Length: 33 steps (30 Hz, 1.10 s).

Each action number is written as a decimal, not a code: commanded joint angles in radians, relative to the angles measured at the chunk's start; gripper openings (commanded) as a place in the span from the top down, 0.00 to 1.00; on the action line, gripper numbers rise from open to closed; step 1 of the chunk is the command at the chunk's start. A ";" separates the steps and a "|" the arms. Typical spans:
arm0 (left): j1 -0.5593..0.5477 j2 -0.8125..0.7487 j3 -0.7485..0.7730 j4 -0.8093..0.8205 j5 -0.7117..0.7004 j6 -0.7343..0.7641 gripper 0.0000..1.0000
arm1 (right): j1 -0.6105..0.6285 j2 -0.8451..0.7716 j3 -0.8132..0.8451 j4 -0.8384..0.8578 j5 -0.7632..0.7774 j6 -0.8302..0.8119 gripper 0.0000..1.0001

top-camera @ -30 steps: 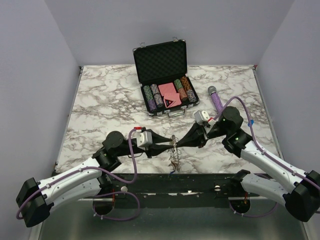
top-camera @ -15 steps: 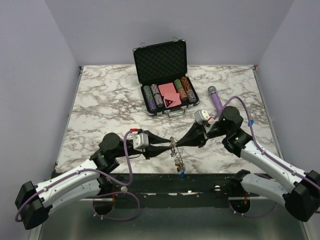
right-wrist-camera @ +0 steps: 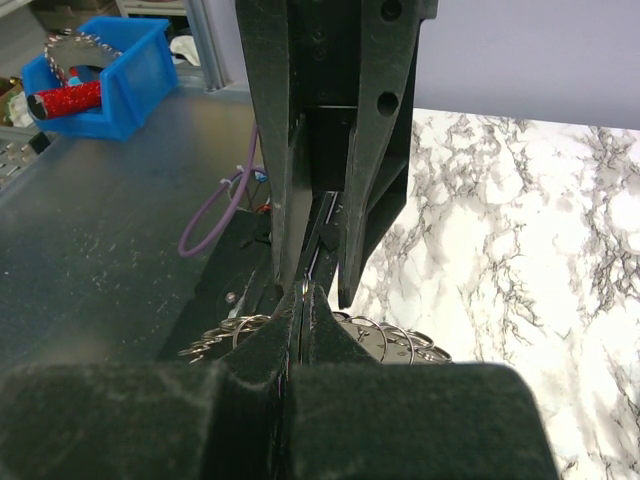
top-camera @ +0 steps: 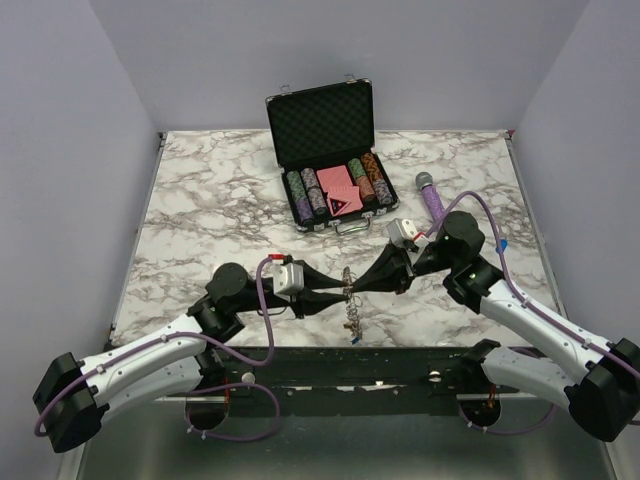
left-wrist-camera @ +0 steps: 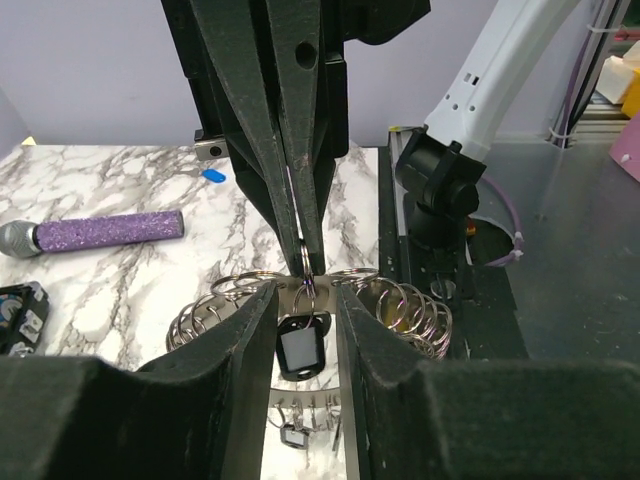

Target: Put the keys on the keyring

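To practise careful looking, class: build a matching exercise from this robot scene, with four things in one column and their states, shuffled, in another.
1 microphone
2 chip case
3 left gripper
4 right gripper

A fingers shut tight together
B open, lid standing up
C fingers apart, black key head showing between them
D lying flat on the table

Pairs: 1-D, 2-B, 3-C, 4-A

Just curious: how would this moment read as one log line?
left gripper: fingers apart, black key showing between them | right gripper: shut on keyring, held aloft
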 commanded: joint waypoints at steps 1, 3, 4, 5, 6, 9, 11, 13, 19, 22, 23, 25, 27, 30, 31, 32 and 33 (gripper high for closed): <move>0.000 0.035 -0.007 0.087 0.039 -0.041 0.64 | -0.003 0.003 0.034 0.009 0.006 0.005 1.00; 0.000 0.044 -0.004 0.088 0.035 -0.041 0.66 | -0.003 0.003 0.034 0.009 0.005 0.005 1.00; 0.000 0.045 -0.001 0.088 0.035 -0.040 0.67 | -0.005 0.003 0.034 0.009 0.006 0.005 1.00; 0.000 0.050 -0.003 0.085 0.032 -0.035 0.70 | -0.005 0.003 0.034 0.009 0.005 0.005 1.00; 0.000 0.050 -0.001 0.084 0.030 -0.034 0.73 | -0.003 0.001 0.036 0.009 0.005 0.005 1.00; 0.000 0.053 0.004 0.068 0.029 -0.029 0.76 | -0.003 0.003 0.036 0.009 0.005 0.005 1.00; 0.000 0.053 0.005 0.050 0.027 -0.023 0.82 | -0.003 0.003 0.032 0.009 0.006 0.005 1.00; 0.000 0.050 0.010 0.019 0.026 -0.012 0.96 | -0.003 0.003 0.032 0.008 0.008 0.005 1.00; 0.000 0.022 0.094 -0.226 -0.010 0.051 1.00 | -0.003 0.009 0.071 -0.131 0.012 -0.068 1.00; 0.000 0.022 0.184 -0.439 -0.040 0.081 1.00 | -0.003 0.018 0.126 -0.289 0.012 -0.168 0.92; 0.000 0.027 0.216 -0.499 -0.048 0.084 1.00 | -0.003 0.023 0.146 -0.334 0.014 -0.205 0.89; 0.000 0.047 0.278 -0.634 -0.066 0.118 1.00 | -0.003 0.037 0.193 -0.469 0.030 -0.274 0.82; 0.001 0.074 0.338 -0.734 -0.076 0.126 1.00 | -0.003 0.055 0.239 -0.579 0.041 -0.346 0.77; 0.001 0.125 0.428 -0.849 -0.085 0.129 1.00 | -0.003 0.089 0.298 -0.698 0.063 -0.411 0.71; 0.001 0.140 0.453 -0.885 -0.089 0.129 1.00 | -0.003 0.098 0.316 -0.725 0.069 -0.429 0.68; 0.001 0.157 0.480 -0.910 -0.091 0.130 1.00 | -0.003 0.110 0.327 -0.750 0.072 -0.440 0.67; 0.001 0.168 0.502 -0.929 -0.093 0.130 1.00 | -0.002 0.118 0.341 -0.771 0.075 -0.449 0.66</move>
